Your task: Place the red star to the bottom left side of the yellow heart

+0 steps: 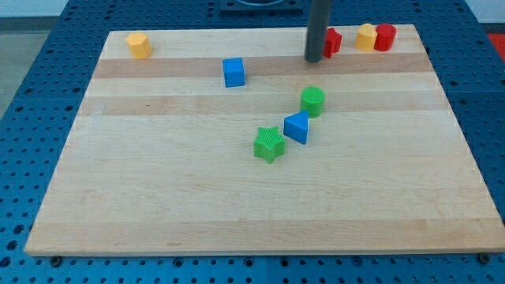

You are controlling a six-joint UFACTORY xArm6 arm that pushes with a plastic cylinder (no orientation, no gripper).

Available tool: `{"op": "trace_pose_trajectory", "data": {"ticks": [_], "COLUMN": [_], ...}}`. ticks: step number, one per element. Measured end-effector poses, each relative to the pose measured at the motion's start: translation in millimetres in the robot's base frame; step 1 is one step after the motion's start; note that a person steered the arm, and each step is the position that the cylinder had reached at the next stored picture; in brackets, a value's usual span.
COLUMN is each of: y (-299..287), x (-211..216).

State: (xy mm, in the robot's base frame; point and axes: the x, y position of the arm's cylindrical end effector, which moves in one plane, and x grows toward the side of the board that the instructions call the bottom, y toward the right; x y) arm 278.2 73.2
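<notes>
My tip [314, 58] rests on the board near the view's top edge, right of centre. It touches the left side of a red block [334, 41], which the rod partly hides; this looks like the red star. Just right of it are a yellow block [365, 37] and a red cylinder-like block [385, 37], side by side and touching. Another yellow block [139, 45] sits at the view's top left corner. The yellow block beside the red cylinder is the heart.
A blue cube [233, 72] lies left of my tip. Below my tip are a green cylinder [313, 101], a blue triangle [297, 127] and a green star [269, 144] in a diagonal line. The wooden board [158, 205] has blue perforated table around it.
</notes>
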Motion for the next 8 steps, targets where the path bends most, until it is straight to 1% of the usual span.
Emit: {"op": "trace_pose_trajectory", "data": {"ticks": [1, 2, 3, 4, 6, 8], "y": [-3, 20, 39, 73, 74, -47], "x": [-20, -49, -39, -22, -21, -19]}}
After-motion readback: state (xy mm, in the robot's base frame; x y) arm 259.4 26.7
